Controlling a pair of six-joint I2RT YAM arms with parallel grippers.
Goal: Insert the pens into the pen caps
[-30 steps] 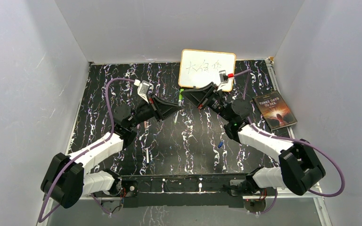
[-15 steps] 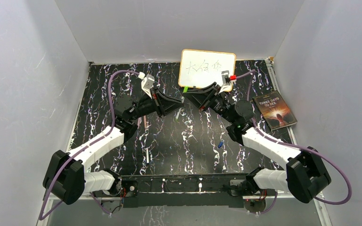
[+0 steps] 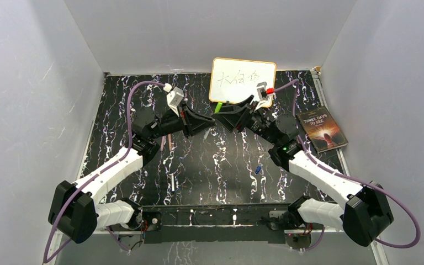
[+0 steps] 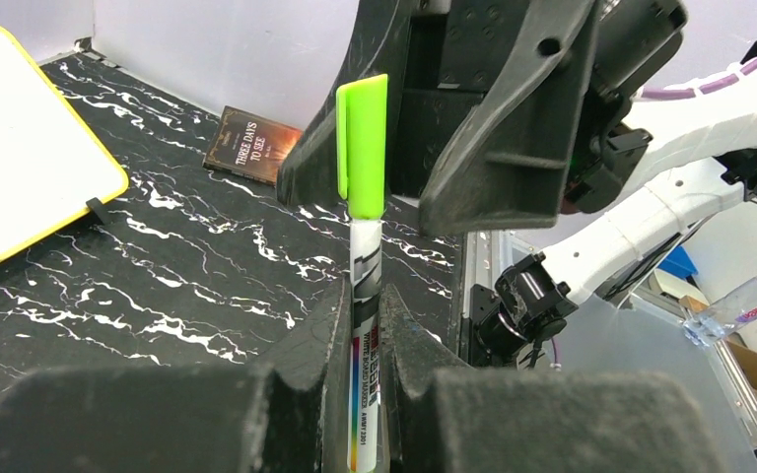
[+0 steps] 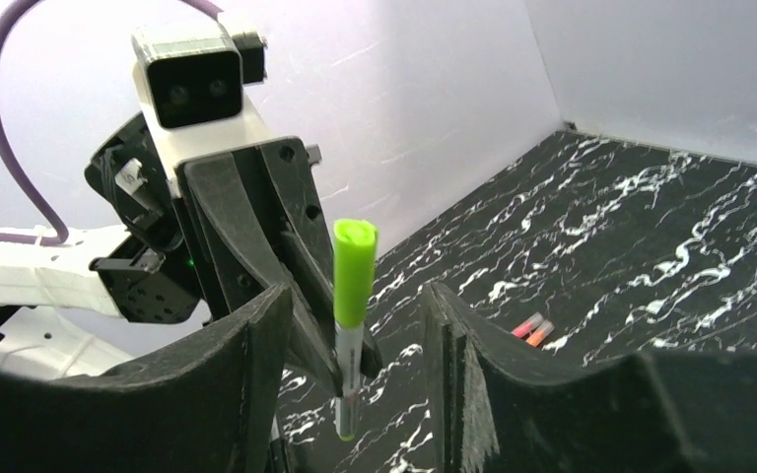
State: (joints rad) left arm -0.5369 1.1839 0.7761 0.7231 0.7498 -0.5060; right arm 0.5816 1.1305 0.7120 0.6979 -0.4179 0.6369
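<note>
One white pen tight in left hand, green cap atop, right hand wide around it.

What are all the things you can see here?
White pen: one, white, held upright in the left fingers.
Green cap: one, bright green, on that pen's top end.
Second white pen: one, white, lying on the table.
Pink pen: one, pink, lying on the table.
Orange pen: one, orange, beside the pink pen.
Blue cap: one, blue, on the table, right of middle.
Whiteboard: one, white, yellow rim, far side.
Book: one, dark, right side.
Left fingers: black, shut on the white pen.
Right fingers: black, open around the green cap.
</note>
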